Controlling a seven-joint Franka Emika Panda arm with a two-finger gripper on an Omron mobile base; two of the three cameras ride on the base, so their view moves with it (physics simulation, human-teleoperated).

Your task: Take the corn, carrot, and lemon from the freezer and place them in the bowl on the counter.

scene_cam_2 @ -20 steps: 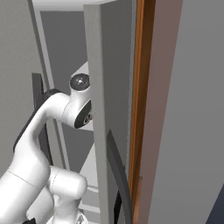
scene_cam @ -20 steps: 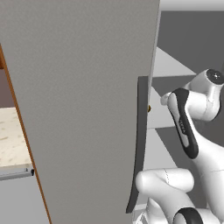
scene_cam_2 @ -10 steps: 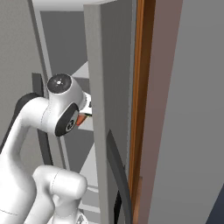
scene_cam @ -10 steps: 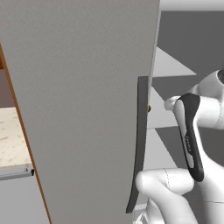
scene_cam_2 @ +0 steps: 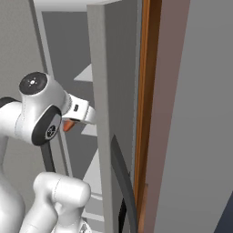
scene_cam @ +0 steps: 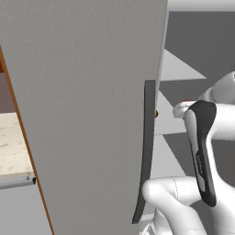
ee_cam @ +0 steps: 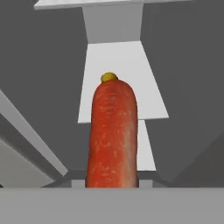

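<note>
The left base view looks forward from close behind the freezer door's outer face, with the counter at its left edge. The right base view faces the same freezer from the other side, along the door's edge toward the white shelves. The hand view looks along the carrot into that shelved interior.

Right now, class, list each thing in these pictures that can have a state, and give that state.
Freezer door: swung open.
Claw: shut on the carrot.
Carrot: held, lifted clear of the white shelves.
Counter: bare where visible.
</note>
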